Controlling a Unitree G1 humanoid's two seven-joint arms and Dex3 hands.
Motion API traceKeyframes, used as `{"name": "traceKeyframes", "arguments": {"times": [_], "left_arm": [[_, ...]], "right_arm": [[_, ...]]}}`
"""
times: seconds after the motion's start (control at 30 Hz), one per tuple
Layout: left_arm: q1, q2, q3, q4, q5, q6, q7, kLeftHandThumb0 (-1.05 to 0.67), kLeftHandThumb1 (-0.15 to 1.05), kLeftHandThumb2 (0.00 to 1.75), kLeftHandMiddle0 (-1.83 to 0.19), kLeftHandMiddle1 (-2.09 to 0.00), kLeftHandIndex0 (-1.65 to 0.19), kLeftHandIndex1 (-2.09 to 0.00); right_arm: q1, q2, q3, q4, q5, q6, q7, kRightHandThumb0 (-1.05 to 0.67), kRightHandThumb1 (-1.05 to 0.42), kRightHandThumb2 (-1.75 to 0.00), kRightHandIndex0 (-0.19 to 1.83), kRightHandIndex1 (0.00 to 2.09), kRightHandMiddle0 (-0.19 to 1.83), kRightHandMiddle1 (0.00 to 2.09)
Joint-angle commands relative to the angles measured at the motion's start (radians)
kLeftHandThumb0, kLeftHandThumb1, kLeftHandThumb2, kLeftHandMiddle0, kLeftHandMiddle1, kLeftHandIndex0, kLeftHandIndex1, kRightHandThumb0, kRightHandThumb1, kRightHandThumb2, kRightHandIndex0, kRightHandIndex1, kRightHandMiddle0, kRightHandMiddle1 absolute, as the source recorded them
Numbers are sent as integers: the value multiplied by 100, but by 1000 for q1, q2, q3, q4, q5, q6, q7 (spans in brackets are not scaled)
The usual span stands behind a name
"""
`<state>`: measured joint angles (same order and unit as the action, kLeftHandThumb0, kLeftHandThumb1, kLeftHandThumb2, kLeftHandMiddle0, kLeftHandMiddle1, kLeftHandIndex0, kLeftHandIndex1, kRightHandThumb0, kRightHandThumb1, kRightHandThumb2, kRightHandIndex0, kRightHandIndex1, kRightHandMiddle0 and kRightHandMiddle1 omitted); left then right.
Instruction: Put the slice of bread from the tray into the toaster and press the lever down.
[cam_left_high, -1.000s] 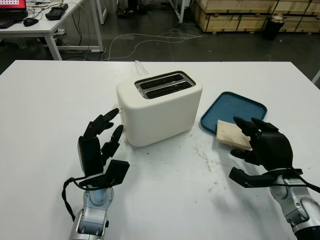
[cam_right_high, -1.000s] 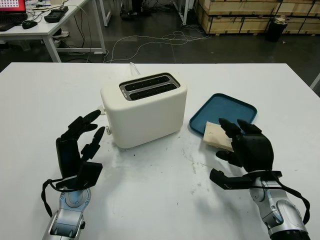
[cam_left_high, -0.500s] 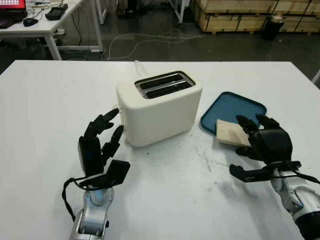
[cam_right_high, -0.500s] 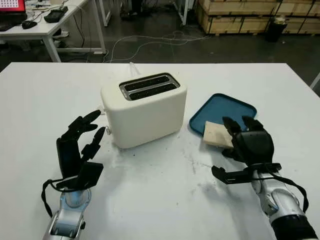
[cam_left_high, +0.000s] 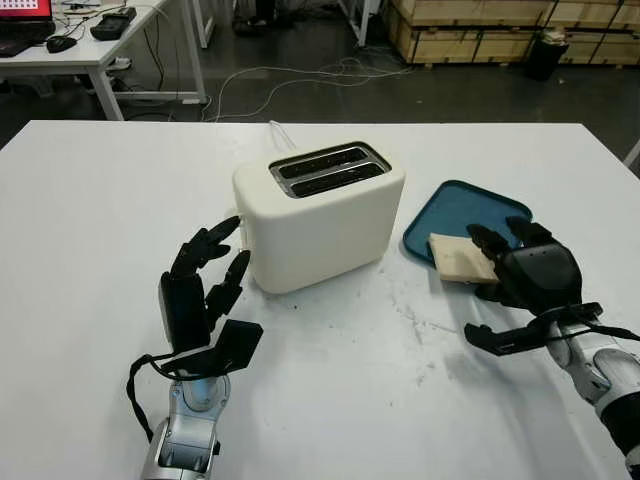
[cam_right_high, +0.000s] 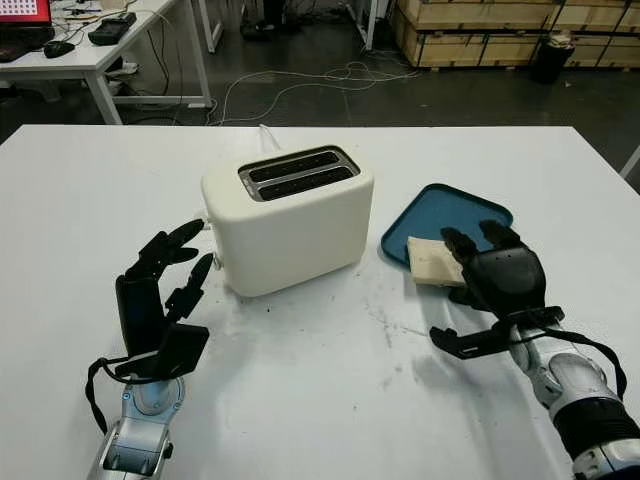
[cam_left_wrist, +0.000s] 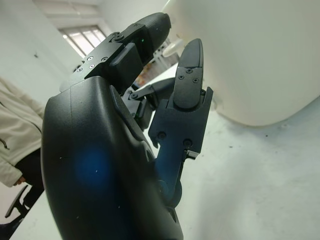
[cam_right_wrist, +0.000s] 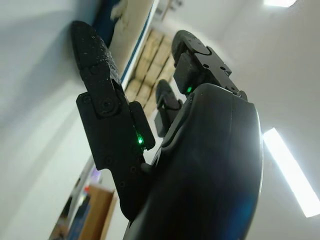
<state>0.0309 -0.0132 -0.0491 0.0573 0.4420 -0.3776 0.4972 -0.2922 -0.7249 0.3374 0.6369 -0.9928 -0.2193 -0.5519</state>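
A cream two-slot toaster (cam_left_high: 320, 215) stands mid-table, both slots empty, its lever (cam_left_high: 232, 220) on the left end. To its right lies a blue tray (cam_left_high: 470, 205) with a slice of bread (cam_left_high: 456, 256) on its near edge. My right hand (cam_left_high: 500, 285) is open, its fingers reaching over the slice's near right side and its thumb low above the table; the right wrist view shows the thumb (cam_right_wrist: 100, 95) by the bread (cam_right_wrist: 134, 22). My left hand (cam_left_high: 225, 285) is open and upright just left of the toaster (cam_left_wrist: 260, 60), fingertips close to the lever.
The white table (cam_left_high: 90, 230) has free room at left and in front. Beyond its far edge are a desk (cam_left_high: 80, 45) with a mouse and monitor, floor cables (cam_left_high: 330, 72) and wooden crates (cam_left_high: 480, 25). A person's light sleeve (cam_left_wrist: 15, 140) is seen in the left wrist view.
My right hand has moved away from me and a little right, onto the tray's near edge by the bread. The slice has shifted slightly. The left hand has stayed put.
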Motion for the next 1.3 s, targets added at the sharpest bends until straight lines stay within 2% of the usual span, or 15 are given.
{"name": "traceKeyframes", "arguments": {"times": [0.0,0.03,0.13,0.17,0.23,0.3,0.33,0.37,0.4,0.57,0.77,0.9,1.1,1.27], "left_arm": [[-10,0,-4,5,0,-10,-1,-25,92,20,-51,-109,-70,-35],[-10,-1,-4,6,-2,-12,0,-24,92,19,-50,-109,-70,-36],[-12,-2,-5,11,-7,-18,2,-23,92,19,-50,-109,-69,-37],[-12,-2,-5,11,-8,-18,2,-23,92,19,-49,-110,-69,-37],[-13,-1,-5,13,-4,-19,4,-24,92,19,-49,-110,-69,-38],[-13,0,-6,13,2,-19,8,-24,92,19,-50,-111,-68,-39],[-12,-2,-6,9,2,-13,7,-25,92,19,-49,-111,-68,-40],[-11,-3,-6,7,2,-10,7,-25,92,18,-49,-111,-68,-40],[-11,-4,-5,6,2,-9,8,-25,92,18,-49,-111,-68,-41],[-6,-3,-5,3,9,-3,10,-26,92,19,-50,-111,-66,-42],[-4,-1,-6,1,15,3,11,-27,92,19,-51,-110,-65,-44],[-6,3,-9,5,14,-5,6,-26,92,20,-51,-110,-65,-45],[-8,3,-11,-3,4,2,-8,-25,92,20,-50,-109,-64,-47],[-8,1,-11,-9,5,6,-12,-25,92,20,-49,-109,-63,-48]], "right_arm": [[-31,-15,24,40,10,-61,-27,-45,-77,0,53,57,68,11],[-40,-18,31,52,11,-75,-23,-43,-80,-1,51,76,74,13],[-63,-26,55,85,5,-105,-11,-43,-84,-1,55,94,83,17],[-70,-28,64,97,3,-113,-9,-44,-87,-1,59,107,90,23],[-80,-31,78,112,3,-120,5,-46,-90,-1,62,130,85,53],[-85,-33,90,116,2,-123,10,-49,-92,-4,69,152,75,96],[-85,-34,96,113,-4,-115,8,-50,-92,-6,70,158,72,108],[-86,-34,103,112,-10,-107,2,-53,-92,-9,75,168,66,132],[-88,-34,109,112,-16,-97,1,-54,-92,-9,77,171,63,143],[-92,-31,134,125,-22,-77,-23,-57,-92,-12,84,174,58,168],[-88,-37,157,102,-46,-38,-58,-61,-92,-18,85,175,55,174],[-90,-30,155,115,-58,-43,-209,-62,-92,-26,85,175,55,163],[-123,-35,165,127,-108,-53,-487,-61,-92,-27,90,175,52,174],[-155,-45,164,123,-105,-91,-579,-58,-92,-42,85,175,46,175]]}}
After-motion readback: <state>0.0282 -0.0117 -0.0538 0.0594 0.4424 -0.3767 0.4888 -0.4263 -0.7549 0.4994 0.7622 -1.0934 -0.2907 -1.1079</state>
